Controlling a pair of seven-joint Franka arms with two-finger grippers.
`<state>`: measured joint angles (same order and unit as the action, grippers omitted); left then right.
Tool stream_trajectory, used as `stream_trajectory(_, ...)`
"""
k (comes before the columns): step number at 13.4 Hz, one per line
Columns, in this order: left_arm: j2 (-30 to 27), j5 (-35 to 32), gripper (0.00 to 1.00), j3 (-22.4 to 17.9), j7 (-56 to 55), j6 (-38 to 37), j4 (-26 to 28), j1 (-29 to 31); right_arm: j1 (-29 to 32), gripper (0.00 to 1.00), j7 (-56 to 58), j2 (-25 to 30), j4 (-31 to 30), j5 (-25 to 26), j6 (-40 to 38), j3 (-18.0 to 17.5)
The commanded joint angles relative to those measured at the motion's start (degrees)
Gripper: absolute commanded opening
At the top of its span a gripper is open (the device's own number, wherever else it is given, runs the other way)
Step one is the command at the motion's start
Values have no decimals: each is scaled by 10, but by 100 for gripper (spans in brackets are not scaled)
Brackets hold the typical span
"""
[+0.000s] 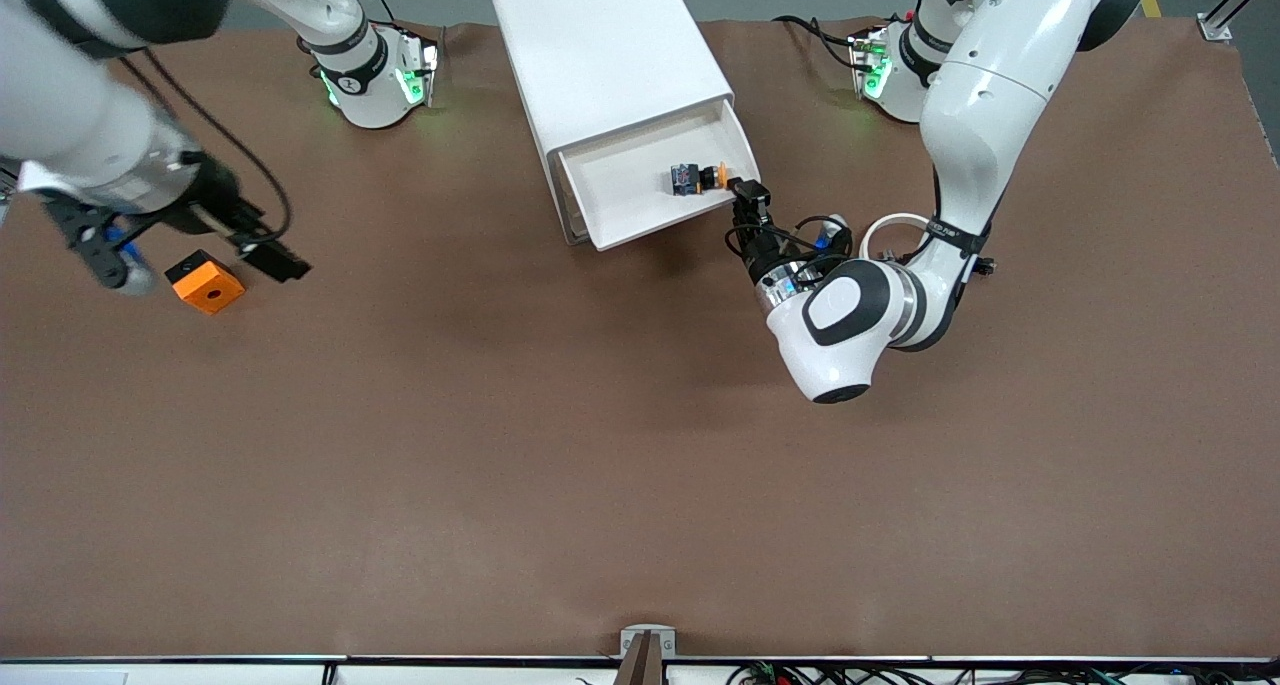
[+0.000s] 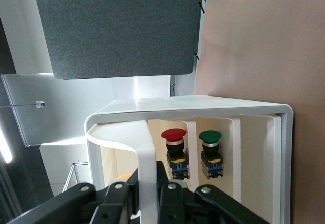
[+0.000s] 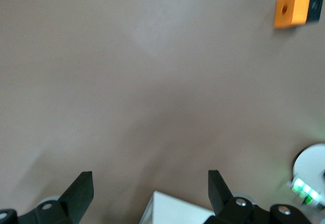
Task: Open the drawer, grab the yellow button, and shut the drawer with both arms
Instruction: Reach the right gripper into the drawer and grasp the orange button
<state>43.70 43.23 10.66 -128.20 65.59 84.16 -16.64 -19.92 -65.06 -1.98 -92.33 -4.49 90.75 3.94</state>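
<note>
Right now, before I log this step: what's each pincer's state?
Left pincer: shut on the drawer front edge.
Right pincer: open, holding nothing.

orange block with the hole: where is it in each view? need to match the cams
Front view: orange block on the table toward the right arm's end, beside the open right gripper.
Left wrist view: not in it; it shows the drawer front held in the left gripper.
Right wrist view: on bare table, apart from the gripper's fingers.
Shared landmark: the right arm's green-lit base, also in the right wrist view.
</note>
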Motion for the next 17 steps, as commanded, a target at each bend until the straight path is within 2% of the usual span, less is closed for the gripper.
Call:
stream_trajectory(1,-8,-38,11,-13,14,-9,-14,13,-63,100,-115,-2,36,-3,-12,7)
stream_trajectory(2,-8,-39,21,-13,14,-9,-14,13,-80,100,-148,-3,44,-5,-12,6)
stream_trajectory(3,-8,-38,44,-13,14,-9,-13,13,-100,100,-185,-4,54,-11,-12,6)
stream_trajectory(4,-9,-37,78,-13,14,-9,-14,13,-120,100,-224,-6,61,-15,-11,6)
stream_trajectory(5,-10,-36,92,-13,14,-9,-14,12,-141,100,-270,-7,65,-16,-11,6)
stream_trajectory(6,-10,-36,100,-13,13,-10,-14,12,-164,100,-309,-7,66,-16,-10,7)
stream_trajectory(9,-12,-31,100,-11,13,-12,-26,15,-214,100,-405,-36,84,-16,-7,6)
stream_trajectory(14,-34,-27,100,0,32,-27,-27,28,-282,100,-540,-169,212,-47,-6,6)
stream_trajectory(17,-58,-38,100,-5,89,-27,-27,29,-307,100,-577,-206,224,-47,-1,6)
